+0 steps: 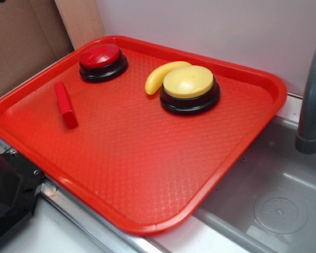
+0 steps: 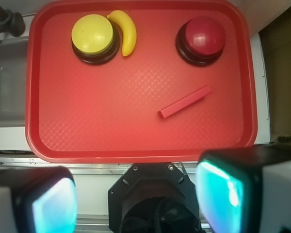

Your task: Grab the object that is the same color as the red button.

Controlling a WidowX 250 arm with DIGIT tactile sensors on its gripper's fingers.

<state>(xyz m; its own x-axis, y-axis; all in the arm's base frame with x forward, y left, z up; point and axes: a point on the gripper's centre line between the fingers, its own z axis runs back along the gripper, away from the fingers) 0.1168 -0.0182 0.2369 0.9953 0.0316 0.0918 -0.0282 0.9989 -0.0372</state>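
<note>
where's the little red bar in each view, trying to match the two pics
Exterior: the red bar lies at the tray's left side, just below-left of the red button.
Wrist: the red bar lies right of centre, angled, below the red button.
Shared landmark: the red button, the bar's nearest neighbour in both views.

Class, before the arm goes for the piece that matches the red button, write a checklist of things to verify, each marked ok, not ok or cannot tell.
1. Target found: the red block lies flat on the tray, matching the red button in color. Ok.
2. Block free of neighbors: apart from the red button, the yellow button and the banana. Ok.
3. Gripper empty and open: fingers wide apart, nothing between them. Ok.
4. Gripper over the block: it sits back at the tray's near edge. Not ok.
5. Fingers turned across the block's slanted length: cannot tell.
</note>
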